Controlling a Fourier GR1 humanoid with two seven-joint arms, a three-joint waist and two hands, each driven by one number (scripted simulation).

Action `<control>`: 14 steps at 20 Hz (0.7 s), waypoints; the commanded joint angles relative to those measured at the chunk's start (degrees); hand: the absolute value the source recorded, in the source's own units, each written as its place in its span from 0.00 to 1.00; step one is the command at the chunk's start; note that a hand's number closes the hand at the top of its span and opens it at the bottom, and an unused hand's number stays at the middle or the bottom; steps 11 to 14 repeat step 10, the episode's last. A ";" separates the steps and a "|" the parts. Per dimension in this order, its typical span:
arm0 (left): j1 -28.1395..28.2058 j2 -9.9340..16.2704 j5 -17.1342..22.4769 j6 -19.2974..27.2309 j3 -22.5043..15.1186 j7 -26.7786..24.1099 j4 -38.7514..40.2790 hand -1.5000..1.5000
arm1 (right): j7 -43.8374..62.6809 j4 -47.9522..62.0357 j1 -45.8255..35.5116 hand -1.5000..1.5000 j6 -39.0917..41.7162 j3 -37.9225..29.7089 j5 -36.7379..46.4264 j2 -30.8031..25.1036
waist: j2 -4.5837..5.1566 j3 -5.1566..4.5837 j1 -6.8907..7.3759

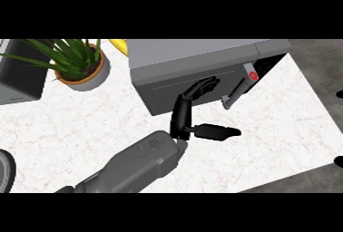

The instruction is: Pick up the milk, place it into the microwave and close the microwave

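Potted plant (79, 63) back left. One hand (189, 108) (side unclear) reaches up, fingers (204, 86) bent and close together, tips touching the nearly closed microwave (194, 59) door (191, 88), thumb out right. Milk not visible.

From the lower edge a grey forearm (137, 165) reaches up over the white marbled counter (60, 131), ending in a black hand (184, 113) whose fingers (204, 86) bend to the right against the grey microwave door (194, 86) while the thumb (216, 132) sticks out to the right. The microwave (194, 54) sits at the counter's far side with its door almost shut, a dark control panel and a red spot (252, 75) showing at its right end beside the handle (234, 96). A potted plant (77, 61) stands to the left of the microwave, something yellow (119, 45) peeks out between them, and a grey appliance (17, 72) sits at the left edge.
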 commanded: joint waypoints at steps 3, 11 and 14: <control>-4.02 0.03 2.51 1.05 3.98 -0.37 5.36 0.00 | 1.63 3.99 -1.93 0.00 2.15 -0.18 -4.82 -0.41 | 0.21 -0.14 -0.73; -4.37 0.03 4.32 1.15 4.51 -1.65 5.76 0.00 | 2.50 8.09 -4.41 0.00 4.76 -1.52 -8.46 -2.88 | 0.27 -0.07 -0.99; -4.37 0.03 4.32 1.15 4.51 -1.65 5.76 0.00 | 2.50 8.09 -4.41 0.00 4.76 -1.52 -8.46 -2.88 | 0.27 -0.07 -0.99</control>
